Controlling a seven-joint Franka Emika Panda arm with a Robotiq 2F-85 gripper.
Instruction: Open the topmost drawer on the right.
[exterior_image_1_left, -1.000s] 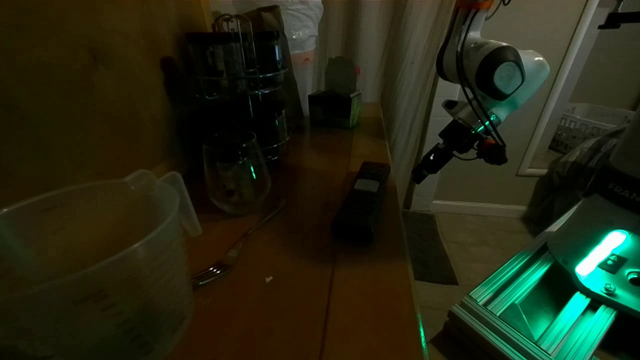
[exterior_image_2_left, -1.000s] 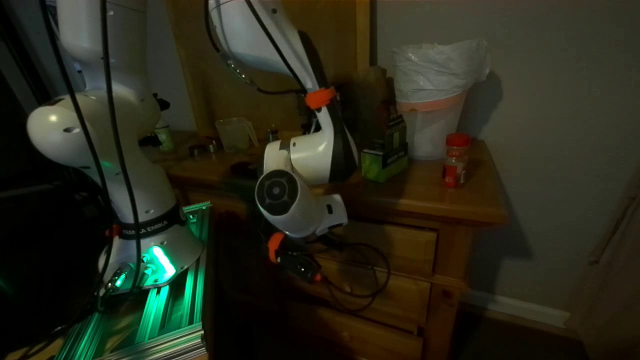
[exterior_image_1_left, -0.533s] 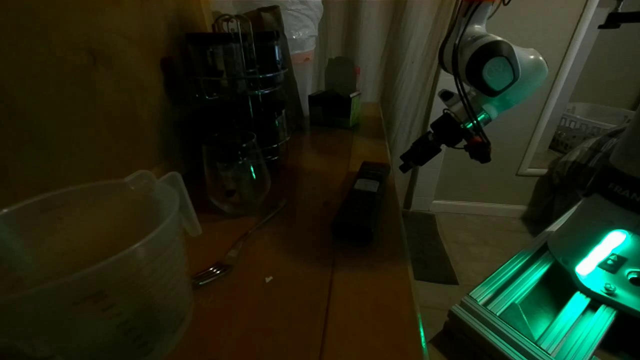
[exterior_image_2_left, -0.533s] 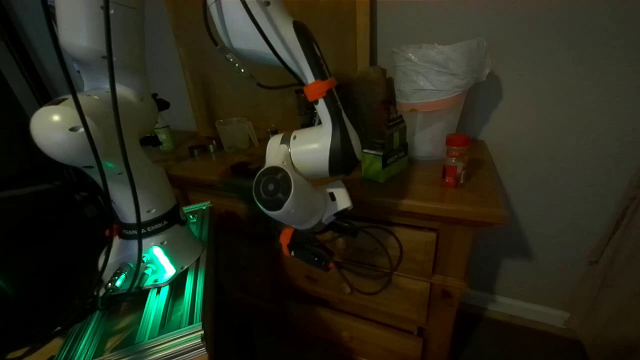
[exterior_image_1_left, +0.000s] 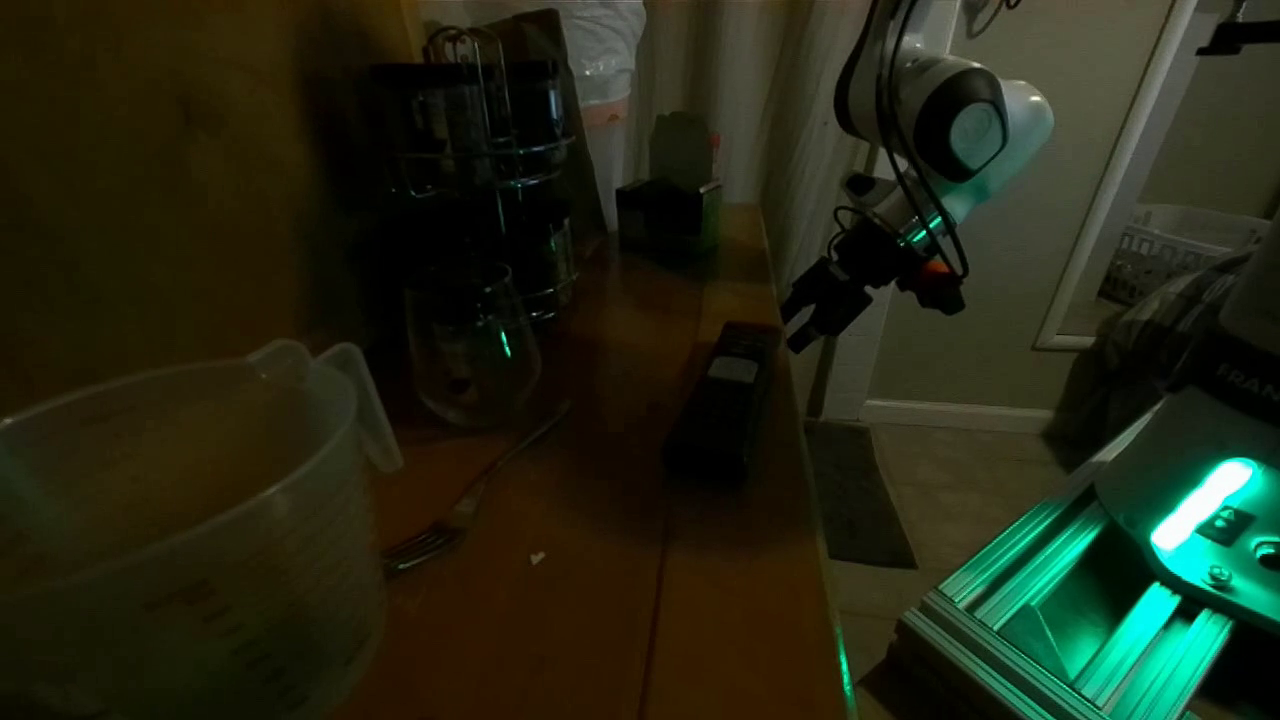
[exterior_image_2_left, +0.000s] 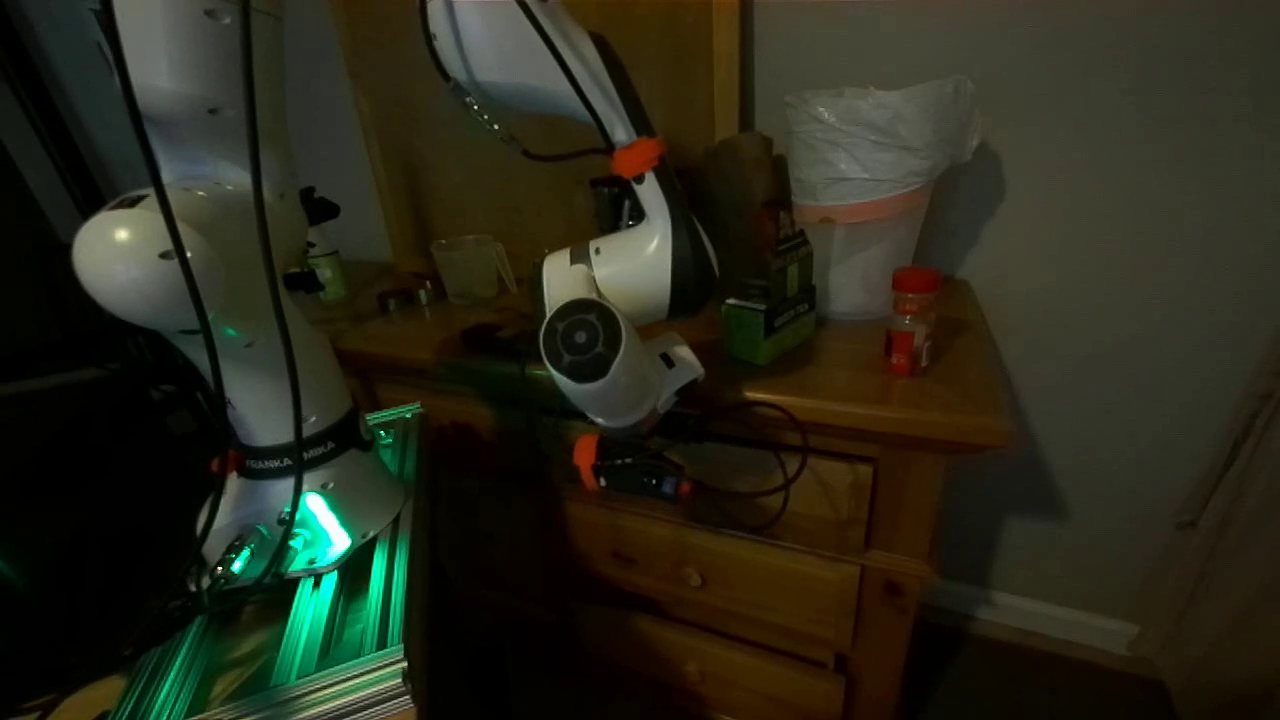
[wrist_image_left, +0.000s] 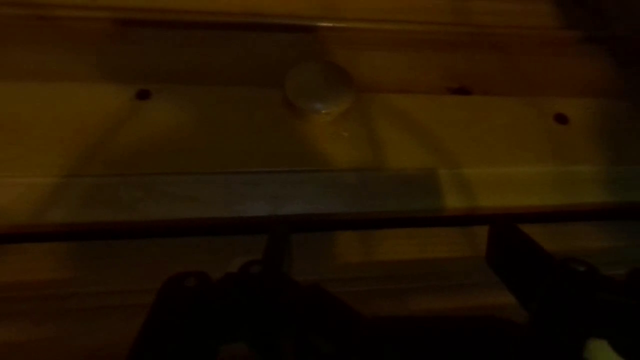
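The top right drawer (exterior_image_2_left: 828, 495) of the wooden dresser is partly hidden behind the arm and its cables in an exterior view; it looks shut. In the wrist view its front (wrist_image_left: 225, 135) fills the upper part, with a round knob (wrist_image_left: 319, 89) near the middle top. My gripper (wrist_image_left: 389, 232) is open and empty, its dark fingers apart below the knob and not touching it. In an exterior view the gripper (exterior_image_1_left: 792, 328) points down toward the dresser front, near its top edge. The wrist view is very dark.
On the dresser top are a dark handset (exterior_image_1_left: 725, 405), a glass (exterior_image_1_left: 472, 350), a fork (exterior_image_1_left: 470, 500), a measuring cup (exterior_image_1_left: 190, 540), a green box (exterior_image_2_left: 768, 325), a red-lidded jar (exterior_image_2_left: 910, 325) and a bagged bucket (exterior_image_2_left: 865, 240). A lower drawer knob (exterior_image_2_left: 692, 577) sits below.
The gripper has moved closer to the dresser and somewhat up. Its fingers were apart earlier and are still apart. The second drawer's knob has come into clearer view.
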